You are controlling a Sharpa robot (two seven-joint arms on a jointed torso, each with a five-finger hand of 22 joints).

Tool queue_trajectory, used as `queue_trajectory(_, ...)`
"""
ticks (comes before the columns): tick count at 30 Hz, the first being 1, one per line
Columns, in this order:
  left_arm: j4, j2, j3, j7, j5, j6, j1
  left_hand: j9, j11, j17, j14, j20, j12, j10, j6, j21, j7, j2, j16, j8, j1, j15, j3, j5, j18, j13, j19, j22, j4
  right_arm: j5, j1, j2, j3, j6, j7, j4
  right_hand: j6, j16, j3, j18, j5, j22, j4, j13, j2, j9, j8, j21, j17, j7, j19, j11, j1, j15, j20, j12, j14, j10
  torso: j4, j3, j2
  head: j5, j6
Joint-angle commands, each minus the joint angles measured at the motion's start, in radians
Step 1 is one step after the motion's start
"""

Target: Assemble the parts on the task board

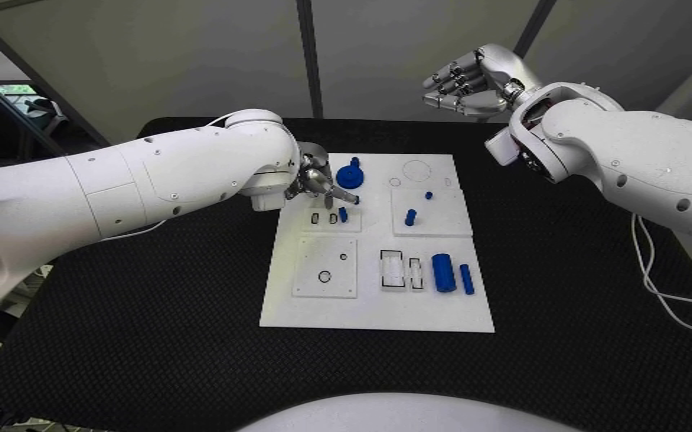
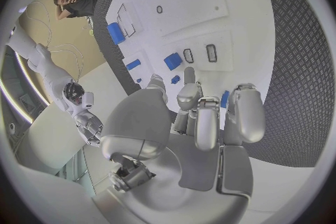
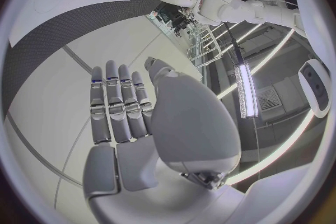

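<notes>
A flat white rectangular task board (image 1: pixel 378 297) lies mid-table on the black textured table (image 1: pixel 144 352). The left hand (image 1: pixel 320 184) hovers over the board's far left part, fingers curled downward; whether it pinches anything cannot be told. A round blue plastic gear (image 1: pixel 351 176) sits just beside that hand. A blue plastic cylinder (image 1: pixel 443 269) lies toward the board's near right. The right hand (image 1: pixel 464 82) is raised well beyond the board, fingers straight, together, holding nothing.

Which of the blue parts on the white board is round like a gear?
The blue gear at the board's far edge, just beside the left hand. It is a round disc; the other blue parts are cylinders or small pegs.
</notes>
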Motion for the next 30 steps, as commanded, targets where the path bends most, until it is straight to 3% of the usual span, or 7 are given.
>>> queue_trajectory(1, -0.003, 0.005, -0.002, -0.008, -0.012, 0.023, -0.003, 0.002, 0.002, 0.247, 0.098, -0.002, -0.005, -0.008, -0.008, -0.003, -0.002, 0.001, 0.0, 0.005, -0.004, -0.006, -0.007, -0.001, 0.013, 0.0, -0.006, -0.002, 0.0, -0.003, 0.003, 0.002, 0.001, -0.015, 0.008, 0.001, 0.003, -0.005, 0.0, 0.007, -0.004, -0.001, -0.006, 0.0, -0.001, 0.001, -0.005, -0.004, -0.002, 0.004, 0.006, 0.004, -0.009, 0.006, -0.001, -0.005, 0.002, 0.0, -0.0012, -0.0002, 0.001, -0.001, -0.004)
queue_trajectory(30, -0.007, 0.029, -0.005, -0.008, -0.012, 0.037, -0.009, 0.052, 0.0, 0.247, 0.098, -0.002, -0.002, -0.003, -0.017, 0.002, -0.004, 0.039, 0.0, 0.014, 0.066, -0.008, 0.013, 0.0, 0.011, 0.013, -0.005, 0.013, -0.039, -0.003, 0.002, 0.015, 0.001, -0.001, 0.0, -0.007, 0.0, -0.007, -0.003, 0.006, 0.001, -0.003, -0.01, 0.0, 0.001, 0.0, -0.012, -0.017, -0.013, 0.01, 0.007, 0.009, -0.019, 0.01, 0.002, -0.01, -0.004, -0.009, -0.0009, 0.0006, 0.002, -0.007, -0.015)
